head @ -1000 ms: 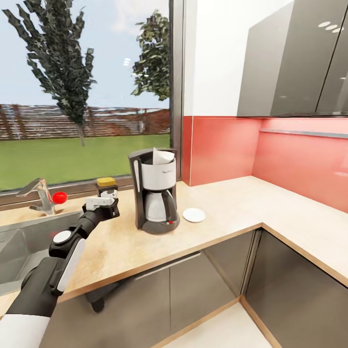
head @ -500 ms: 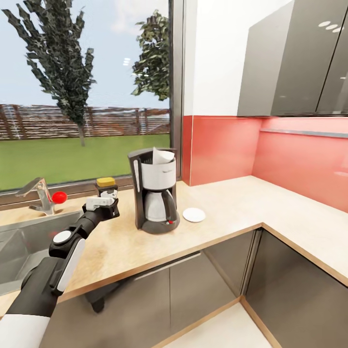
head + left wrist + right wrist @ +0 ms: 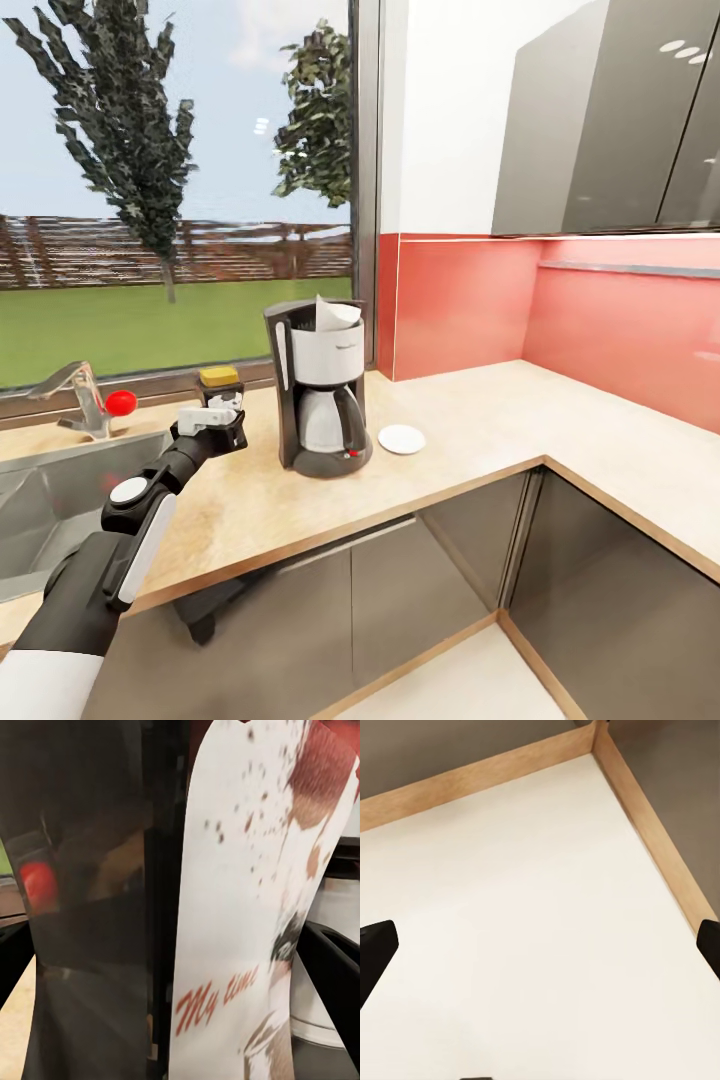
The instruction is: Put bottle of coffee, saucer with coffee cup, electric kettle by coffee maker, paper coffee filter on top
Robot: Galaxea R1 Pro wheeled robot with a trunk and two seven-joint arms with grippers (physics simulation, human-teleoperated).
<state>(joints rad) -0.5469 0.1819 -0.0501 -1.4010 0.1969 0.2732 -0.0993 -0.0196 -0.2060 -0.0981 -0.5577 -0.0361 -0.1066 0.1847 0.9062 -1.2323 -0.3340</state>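
Note:
The bottle of coffee point(image 3: 220, 378), with its mustard-yellow top, is held upright over the kitchen countertop point(image 3: 480, 420), and my left gripper point(image 3: 222, 408) is shut on it. It is just left of the black coffee maker point(image 3: 320, 400). Close up in the left wrist view, the bottle's white printed label point(image 3: 240, 907) sits between dark fingers point(image 3: 334, 971). A white paper coffee filter point(image 3: 335, 312) stands in the top of the machine. The white saucer point(image 3: 402, 438) lies to the machine's right. My right gripper point(image 3: 540, 945) hangs open over pale floor.
A steel sink point(image 3: 60, 490) and a faucet point(image 3: 85, 395) with a red knob point(image 3: 121, 402) are left of my arm. A large window is behind the counter. Red backsplash and dark upper cabinets point(image 3: 620, 120) line the right corner, where the counter turns.
The whole head view has shifted slightly, so the camera moved. My left arm and the bottle keep the same pose beside the coffee maker.

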